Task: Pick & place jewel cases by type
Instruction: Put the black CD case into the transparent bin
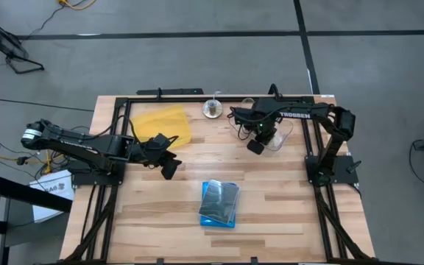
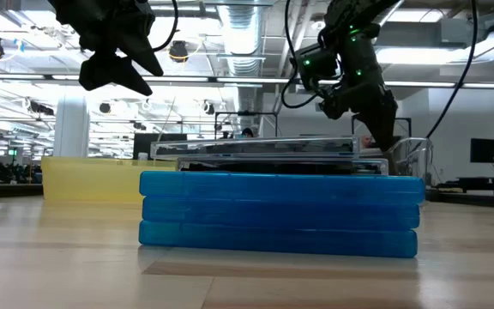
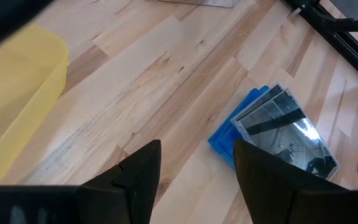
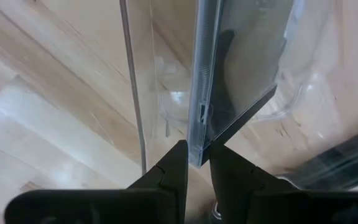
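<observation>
Clamping a clear jewel case [image 4: 229,68] on edge, right tool [image 4: 197,163] over the tub [image 1: 284,136]; left tool [image 3: 194,165] apart

Two black, multi-jointed robot arms, each ending in a pair of matte black, wedge-shaped fingers [image 3: 138,180]. White lettering marks the right arm's [image 1: 304,114] upper link; green indicator lights glow near its wrist; black cables trail.

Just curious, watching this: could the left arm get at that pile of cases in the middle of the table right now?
Probably yes. The left tool is open and empty, with only bare table between it and the stack.
</observation>
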You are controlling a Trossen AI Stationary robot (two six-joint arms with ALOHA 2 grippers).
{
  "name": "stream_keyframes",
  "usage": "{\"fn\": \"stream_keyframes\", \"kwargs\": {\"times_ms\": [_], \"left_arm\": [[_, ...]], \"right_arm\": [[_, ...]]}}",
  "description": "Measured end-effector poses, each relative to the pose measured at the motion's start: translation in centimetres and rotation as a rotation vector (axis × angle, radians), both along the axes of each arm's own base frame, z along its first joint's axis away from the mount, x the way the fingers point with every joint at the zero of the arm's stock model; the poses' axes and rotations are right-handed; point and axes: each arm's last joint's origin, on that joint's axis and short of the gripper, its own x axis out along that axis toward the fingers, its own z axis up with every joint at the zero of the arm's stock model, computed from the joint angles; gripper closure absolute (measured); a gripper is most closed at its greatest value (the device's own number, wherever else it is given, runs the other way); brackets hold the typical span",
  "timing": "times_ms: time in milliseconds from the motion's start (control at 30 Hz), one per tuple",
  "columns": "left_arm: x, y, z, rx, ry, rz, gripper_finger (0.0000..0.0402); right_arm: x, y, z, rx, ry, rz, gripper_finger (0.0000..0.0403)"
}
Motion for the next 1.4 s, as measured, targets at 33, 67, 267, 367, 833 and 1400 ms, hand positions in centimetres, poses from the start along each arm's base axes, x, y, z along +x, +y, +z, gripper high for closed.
{"fn": "stream_keyframes", "kwargs": {"times_ms": [33, 67, 267, 367, 833, 1400], "left_arm": [[0.0, 0.0, 0.0, 0.000, 0.000, 0.000, 0.0209], [0.0, 0.0, 0.0, 0.000, 0.000, 0.000, 0.0209], [0.0, 0.0, 0.0, 0.000, 0.000, 0.000, 0.0209], [0.0, 0.0, 0.0, 0.000, 0.000, 0.000, 0.0209], [0.0, 0.1, 0.0, 0.020, -0.003, 0.023, 0.0209], [0.1, 0.1, 0.1, 0.019, -0.014, 0.023, 0.0209]], "right_arm": [[0.0, 0.0, 0.0, 0.010, -0.005, 0.008, 0.0346], [0.0, 0.0, 0.0, 0.024, -0.012, 0.010, 0.0346], [0.5, 0.0, -0.1, 0.054, -0.070, 0.007, 0.0346], [0.6, 0.0, -0.1, 0.055, -0.080, 0.024, 0.0342], [1.4, -0.3, 2.8, 0.017, -0.200, 0.086, 0.0262], [-0.9, 6.1, 13.3, 0.004, -0.753, -0.110, 0.0264]]}}
